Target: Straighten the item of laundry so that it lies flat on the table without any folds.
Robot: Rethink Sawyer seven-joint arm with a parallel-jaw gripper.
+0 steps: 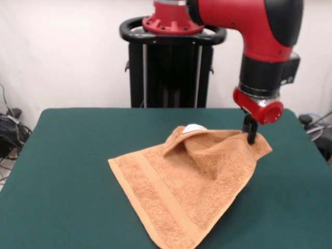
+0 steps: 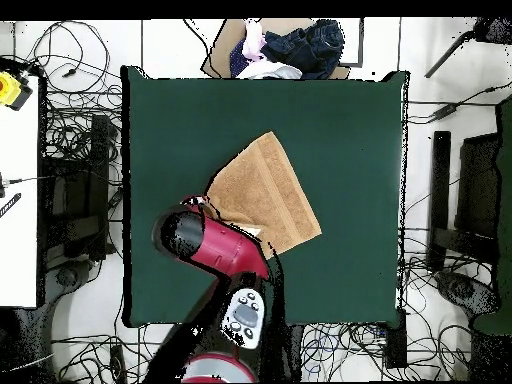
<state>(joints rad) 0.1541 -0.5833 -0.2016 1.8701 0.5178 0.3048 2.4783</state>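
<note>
A: Where is the small orange-tan terry-cloth towel (image 1: 189, 192) lying?

B: On the large rectangular table covered in dark green felt-like cloth (image 1: 62, 171), right of its middle in the front view. In the overhead view the towel (image 2: 265, 195) sits near the centre of the table (image 2: 340, 150), with the red and black robot arm (image 2: 210, 240) covering its corner nearest the robot's base.

A: Is it flat?

B: No. The near part lies spread, with a woven border band running along its near left edge. The far part is bunched: one flap is folded over toward the middle, making a raised ridge, and something small and white (image 1: 193, 127), perhaps a label, shows at the top of that fold.

A: And the black fingers (image 1: 251, 129)?

B: They hang below the arm's red wrist at the towel's far right corner, their tips down at the cloth's edge. They stand close together, and the corner looks slightly raised there, but I cannot tell whether they pinch the cloth or only touch it.
</note>
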